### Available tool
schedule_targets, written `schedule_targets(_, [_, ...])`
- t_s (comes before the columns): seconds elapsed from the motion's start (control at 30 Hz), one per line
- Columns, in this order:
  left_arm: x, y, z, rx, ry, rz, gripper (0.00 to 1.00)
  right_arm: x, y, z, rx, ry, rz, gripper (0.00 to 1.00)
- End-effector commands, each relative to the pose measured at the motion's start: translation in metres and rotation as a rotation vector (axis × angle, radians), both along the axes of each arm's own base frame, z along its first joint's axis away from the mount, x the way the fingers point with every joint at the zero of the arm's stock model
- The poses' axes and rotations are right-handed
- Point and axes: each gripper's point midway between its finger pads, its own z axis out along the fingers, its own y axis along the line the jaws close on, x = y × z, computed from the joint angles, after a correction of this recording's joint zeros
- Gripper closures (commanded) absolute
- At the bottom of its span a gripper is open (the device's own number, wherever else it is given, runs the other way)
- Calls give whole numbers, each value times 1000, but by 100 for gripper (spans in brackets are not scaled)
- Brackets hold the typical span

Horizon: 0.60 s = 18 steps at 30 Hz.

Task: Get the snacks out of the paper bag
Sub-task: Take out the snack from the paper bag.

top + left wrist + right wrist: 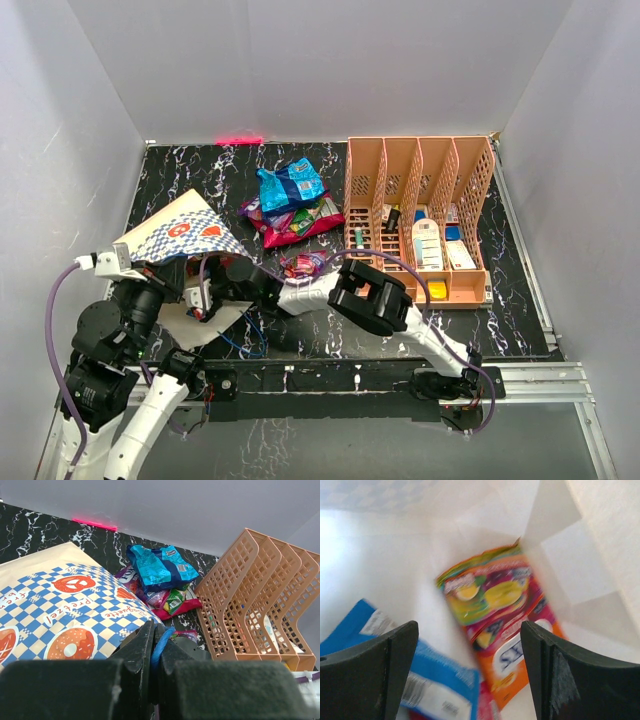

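The paper bag (178, 232) lies on its side at the left, mouth toward the right; it also shows in the left wrist view (60, 605). My left gripper (160, 647) is shut on the bag's blue cord handle (163, 639), at the bag's mouth (192, 293). My right gripper (470, 672) is open inside the bag, its fingertips hidden in the top view. Between and ahead of its fingers lie an orange-pink snack packet (500, 625) and a blue one (427, 682). A pile of snacks (290, 203) lies outside on the table, with a blue packet (161, 568) on top.
The peach slotted organizer (420, 215) with small bottles and boxes stands right of the snack pile. One small packet (303, 264) lies by my right forearm (300, 293). White walls close in the table on three sides.
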Motion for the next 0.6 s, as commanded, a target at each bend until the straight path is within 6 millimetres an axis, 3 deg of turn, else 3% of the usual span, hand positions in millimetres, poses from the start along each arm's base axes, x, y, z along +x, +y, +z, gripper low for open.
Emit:
schedule_targets(0.0, [-4, -2, 12, -18, -49, -19, 100, 15, 22, 37, 20, -270, 80, 16])
schedule_targets(0.17, [-3, -8, 12, -23, -44, -47, 100, 29, 40, 12, -75, -338, 90, 18])
schedule_targets(0.27, [-3, -11, 16, -27, -51, -63, 100, 33, 39, -8, -145, -387, 100, 18])
schedule_targets(0.57, [-2, -16, 24, -24, -59, -90, 100, 58, 38, -28, -256, -481, 59, 14])
